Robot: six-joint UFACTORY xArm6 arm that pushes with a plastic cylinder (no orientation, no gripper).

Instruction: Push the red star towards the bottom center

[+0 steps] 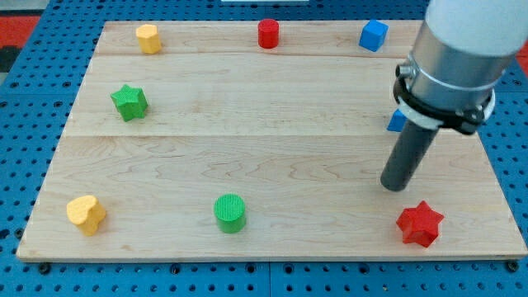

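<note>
The red star (420, 223) lies near the board's bottom right corner. My tip (396, 186) rests on the board just above and a little to the left of the star, with a small gap between them. The dark rod rises from there to the grey arm body at the view's top right.
The wooden board (272, 157) also holds a green cylinder (230, 212) at bottom centre, a yellow heart (86, 214) at bottom left, a green star (129, 101), a yellow block (148, 38), a red cylinder (268, 34), a blue cube (374, 35), and a blue block (396, 121) partly hidden behind the arm.
</note>
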